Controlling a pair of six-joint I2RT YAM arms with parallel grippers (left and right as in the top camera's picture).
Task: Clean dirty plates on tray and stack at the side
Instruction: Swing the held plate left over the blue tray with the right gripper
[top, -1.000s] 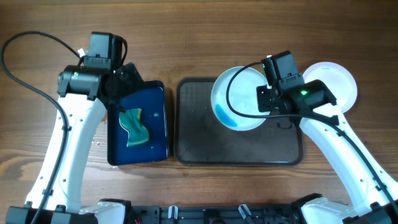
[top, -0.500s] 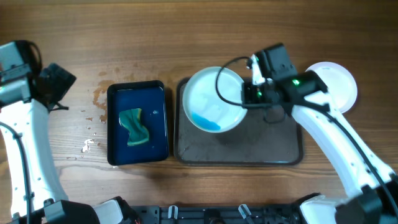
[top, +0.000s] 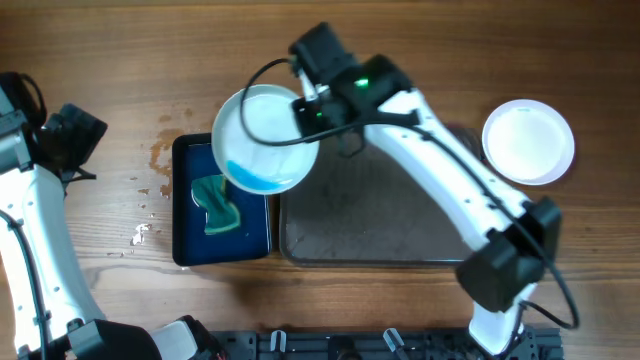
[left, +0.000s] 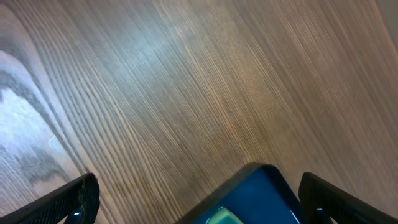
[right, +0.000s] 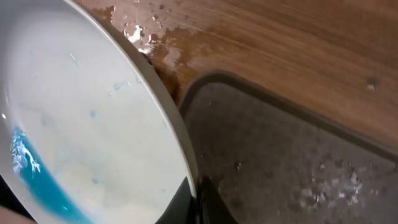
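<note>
Two plates are in view: a dirty plate (top: 262, 140), white with a blue smear along one edge, is held over the far end of the blue basin (top: 195, 240), and a clean plate (top: 528, 141) sits on the tabletop (top: 120, 50) to the right of the dark tray (top: 380, 225). The right hand (top: 306, 108) pinches the dirty plate's rim. A green sponge (top: 217, 207) lies in the basin, partly under that plate. The left hand (top: 76, 134) hangs spread and empty over bare wood, left of the basin. Water drops (top: 143, 234) speckle the tabletop there.
</note>
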